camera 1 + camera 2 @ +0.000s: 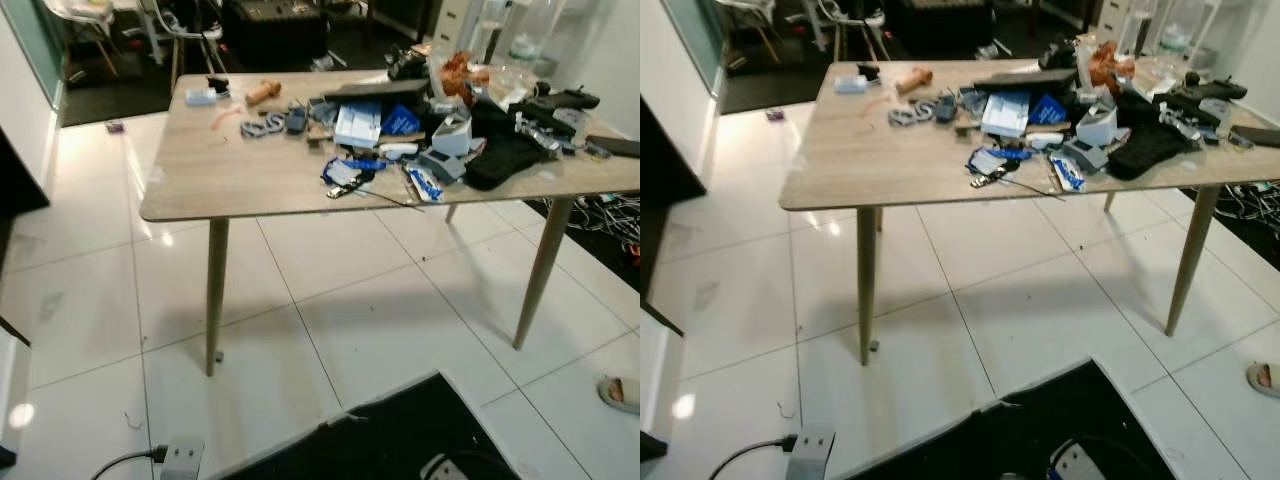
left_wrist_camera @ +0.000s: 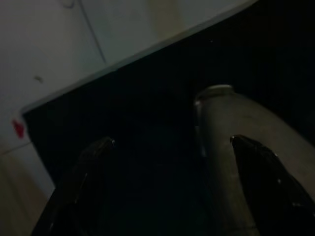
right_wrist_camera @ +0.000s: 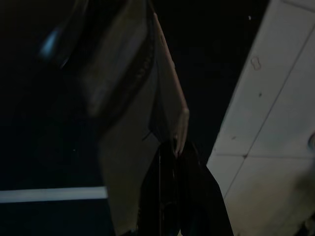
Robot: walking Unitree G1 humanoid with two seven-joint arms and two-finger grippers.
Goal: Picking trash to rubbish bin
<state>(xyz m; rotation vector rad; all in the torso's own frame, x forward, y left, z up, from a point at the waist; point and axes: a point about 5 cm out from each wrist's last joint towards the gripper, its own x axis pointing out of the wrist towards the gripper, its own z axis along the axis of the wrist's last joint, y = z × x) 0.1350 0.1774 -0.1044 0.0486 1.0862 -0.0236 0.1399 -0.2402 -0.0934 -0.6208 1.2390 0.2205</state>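
- Evidently, the robot is standing back from the tabletop [image 1: 230, 170], so the approach step is in hand, with a thin, flat piece already picked.
- The trash, crumpled blue-and-white wrappers [image 1: 350, 172], is lying near the tabletop's front edge, beside a black pouch [image 1: 505, 158].
- The left pincer [image 2: 172, 162] is hanging low with fingers spread wide; the right pincer [image 3: 179, 147] is hanging pressed narrow, gripping a thin, flat piece.
- Next calls for stepping closer and reaching for the wrappers.

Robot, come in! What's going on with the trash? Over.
Left pincer open, hanging low. Right pincer shut, low too. Trash pile untouched on table. No bin sighted.
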